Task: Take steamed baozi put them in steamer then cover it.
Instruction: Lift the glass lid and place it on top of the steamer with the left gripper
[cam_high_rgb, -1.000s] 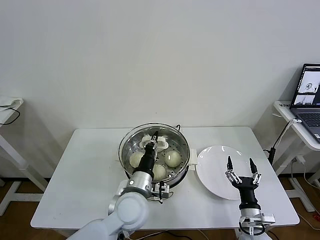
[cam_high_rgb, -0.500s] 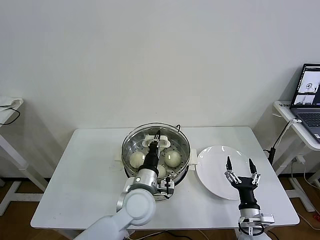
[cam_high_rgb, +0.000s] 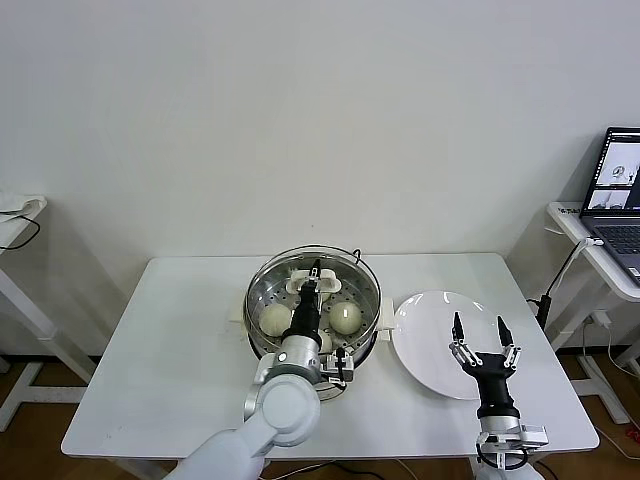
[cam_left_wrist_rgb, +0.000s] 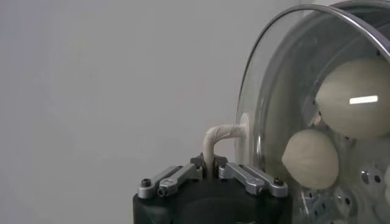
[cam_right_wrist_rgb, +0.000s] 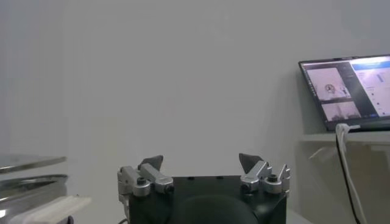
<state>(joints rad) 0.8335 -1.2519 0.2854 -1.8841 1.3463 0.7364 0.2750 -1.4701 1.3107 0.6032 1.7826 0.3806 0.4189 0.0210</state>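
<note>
Closest to me, at the near edge of the white table, the right pincer pointed forward, about level, with its two fingers spread wide and nothing between them, poised over the near part of a flat white plate that lay bare just beside the steamer. To the left of it, the left arm reached forward over the steamer, and the left pincer was clamped tight on the cream-white bar handle of the cover; the wrist view showed that handle pinched between the closed fingers, with the glass disc and its metal rim right behind it. The cover was held just above the steamer's mouth, with a gap below its rim. Through the glass the baozi showed pale and round on the perforated tray inside the pot, the arm hiding part of them. Farther off to the right, a laptop sat open on a side desk.
</note>
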